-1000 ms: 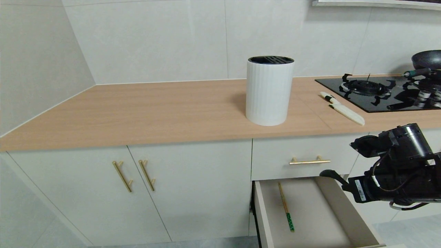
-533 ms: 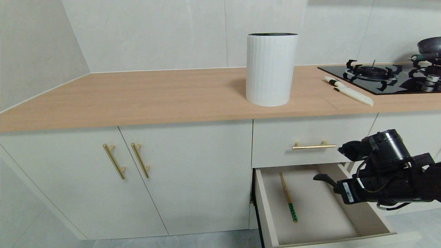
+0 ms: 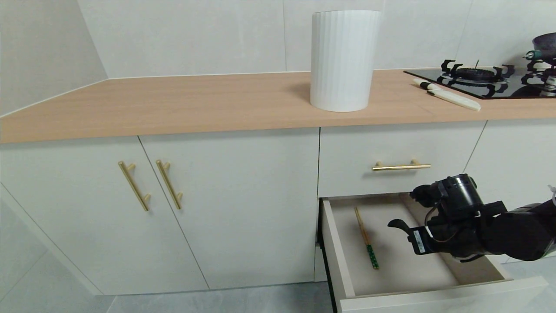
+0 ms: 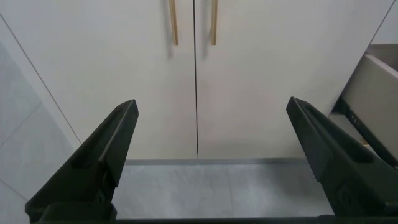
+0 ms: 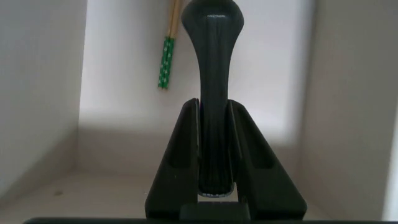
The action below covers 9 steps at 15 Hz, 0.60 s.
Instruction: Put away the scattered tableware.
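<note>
My right gripper (image 3: 418, 240) is shut on a dark spoon-like utensil (image 5: 212, 56), whose rounded end (image 3: 396, 224) sticks out over the open drawer (image 3: 336, 256). A pair of wooden chopsticks with green tips (image 3: 367, 238) lies on the drawer's floor, left of the utensil; the green tips (image 5: 166, 62) show past the held piece. On the wooden countertop (image 3: 173, 104) a white-handled knife (image 3: 451, 98) lies near the stove, to the right of a tall white ribbed holder (image 3: 342, 61). My left gripper (image 4: 211, 155) is open, low in front of the cabinet doors (image 4: 194, 74).
A black gas hob (image 3: 482, 78) with a dark pan (image 3: 546, 43) sits at the counter's right end. A closed drawer with a gold handle (image 3: 402, 166) is above the open one. Two cabinet doors with gold handles (image 3: 150, 184) are to the left.
The head camera has sunk, shifting the whole picture upward. My right gripper with the dark utensil has moved left, farther over the open drawer and nearer the chopsticks.
</note>
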Motion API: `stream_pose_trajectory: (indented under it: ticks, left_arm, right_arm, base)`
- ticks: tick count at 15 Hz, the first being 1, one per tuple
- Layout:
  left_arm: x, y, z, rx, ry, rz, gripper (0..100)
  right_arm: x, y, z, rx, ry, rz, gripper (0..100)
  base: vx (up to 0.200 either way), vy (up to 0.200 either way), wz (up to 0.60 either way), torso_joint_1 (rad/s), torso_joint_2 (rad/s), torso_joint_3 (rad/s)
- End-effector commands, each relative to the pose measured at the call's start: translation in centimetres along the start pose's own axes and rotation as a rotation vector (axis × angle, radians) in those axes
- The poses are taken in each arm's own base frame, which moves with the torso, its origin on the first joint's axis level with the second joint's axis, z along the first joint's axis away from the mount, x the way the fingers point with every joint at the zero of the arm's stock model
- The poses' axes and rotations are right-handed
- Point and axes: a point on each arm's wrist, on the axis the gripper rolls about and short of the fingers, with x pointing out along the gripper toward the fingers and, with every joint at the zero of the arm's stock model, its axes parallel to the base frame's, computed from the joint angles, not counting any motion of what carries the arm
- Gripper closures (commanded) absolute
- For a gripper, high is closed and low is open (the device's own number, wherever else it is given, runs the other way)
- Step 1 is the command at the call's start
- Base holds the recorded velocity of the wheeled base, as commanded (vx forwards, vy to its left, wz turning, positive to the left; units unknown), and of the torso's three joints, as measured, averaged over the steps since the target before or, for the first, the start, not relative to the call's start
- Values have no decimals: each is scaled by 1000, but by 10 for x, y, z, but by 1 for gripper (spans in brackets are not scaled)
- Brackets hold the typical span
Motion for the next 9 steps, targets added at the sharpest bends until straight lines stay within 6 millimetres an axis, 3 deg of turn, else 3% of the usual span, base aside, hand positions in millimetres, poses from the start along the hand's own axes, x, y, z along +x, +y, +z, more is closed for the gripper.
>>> stream_pose_trajectory:
  ticks: [1, 4, 8, 9]
  left_arm:
    - [0, 0, 0, 0, 1, 1, 0]
    - [0, 0, 0, 0, -1, 1, 0]
    - [0, 0, 0, 0, -1, 1, 0]
    - [0, 0, 0, 0, 1, 1, 0]
  right_arm:
    - [11, 1, -4, -4, 29, -2, 100]
    - [40, 2, -8, 3, 32, -10, 100]
    - [102, 1, -15, 26, -49, -25, 100]
    - [110, 1, -13, 25, -57, -25, 100]
  base:
    - [0, 0, 0, 0, 0, 0]
    - [0, 0, 0, 0, 0, 0]
    - [0, 0, 0, 0, 0, 0]
    - [0, 0, 0, 0, 0, 0]
